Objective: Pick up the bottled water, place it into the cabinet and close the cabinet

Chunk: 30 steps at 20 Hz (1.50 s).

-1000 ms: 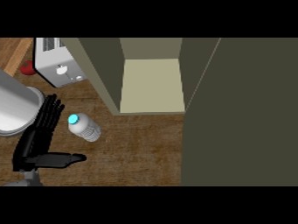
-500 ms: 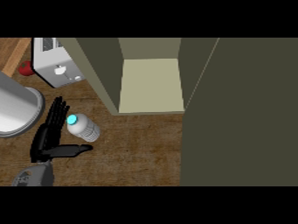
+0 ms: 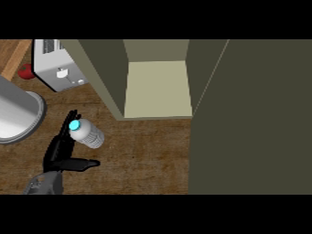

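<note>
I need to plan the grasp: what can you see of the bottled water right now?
The bottled water is a small clear, whitish bottle with a bright cyan cap, as seen from above. It sits on the wooden counter, left of the open cabinet and right of a large grey cylinder. The left hand lies against its left side, fingers straight alongside it and thumb sticking out below the bottle, not curled round it.
</note>
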### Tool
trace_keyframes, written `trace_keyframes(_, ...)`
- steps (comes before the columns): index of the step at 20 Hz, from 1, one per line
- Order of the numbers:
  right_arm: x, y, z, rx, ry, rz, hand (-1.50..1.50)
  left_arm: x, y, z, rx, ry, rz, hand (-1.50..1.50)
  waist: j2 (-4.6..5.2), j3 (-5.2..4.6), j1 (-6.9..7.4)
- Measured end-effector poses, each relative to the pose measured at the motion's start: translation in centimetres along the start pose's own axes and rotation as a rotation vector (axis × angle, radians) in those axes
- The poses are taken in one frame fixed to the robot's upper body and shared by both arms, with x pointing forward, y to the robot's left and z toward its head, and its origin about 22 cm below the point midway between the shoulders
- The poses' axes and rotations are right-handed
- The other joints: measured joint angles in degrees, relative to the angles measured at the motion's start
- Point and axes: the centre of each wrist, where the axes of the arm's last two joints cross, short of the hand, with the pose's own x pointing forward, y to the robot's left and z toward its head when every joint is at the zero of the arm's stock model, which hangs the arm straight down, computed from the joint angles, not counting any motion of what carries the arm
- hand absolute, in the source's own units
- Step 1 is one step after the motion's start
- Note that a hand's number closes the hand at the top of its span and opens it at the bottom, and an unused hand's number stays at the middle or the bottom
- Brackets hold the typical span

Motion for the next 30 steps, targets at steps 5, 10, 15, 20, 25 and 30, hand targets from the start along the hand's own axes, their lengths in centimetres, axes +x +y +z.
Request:
trace_keyframes(5, 0.0, -0.2, 0.8, -0.001, 0.004, 0.007, -1.50, -1.3, -0.6, -0.1, -0.021, 0.001, 0.068, -1.50, -0.05, 0.01, -0.12)
trace_keyframes(10, -0.1, -0.1, 0.9, -0.008, -0.002, 0.006, -1.50, -2.1, -1.2, -0.4, 0.023, -0.005, 0.110, 1.50, 0.12, -0.02, -0.18)
trace_keyframes(15, -0.1, 0.2, 0.8, -0.004, -0.003, -0.009, -1.50, -2.5, -1.7, -0.7, 0.047, 0.001, 0.156, 1.50, 0.17, -0.04, -0.18)
trace_keyframes(20, -0.1, -0.3, 1.0, -0.006, -0.002, 0.020, -1.50, -3.0, -2.7, -0.6, 0.086, -0.018, 0.193, 1.50, 0.06, 0.06, 0.08)
trace_keyframes(25, -0.1, -0.3, 1.1, -0.013, 0.007, 0.021, -1.50, -3.8, -3.7, 0.5, 0.136, -0.086, 0.186, 1.50, -0.45, 0.42, 0.81)
trace_keyframes(30, -0.2, -0.2, 1.1, -0.011, 0.004, 0.016, -1.50, -4.2, -4.8, 1.1, 0.138, -0.126, 0.175, 1.50, -0.62, 0.50, 1.15)
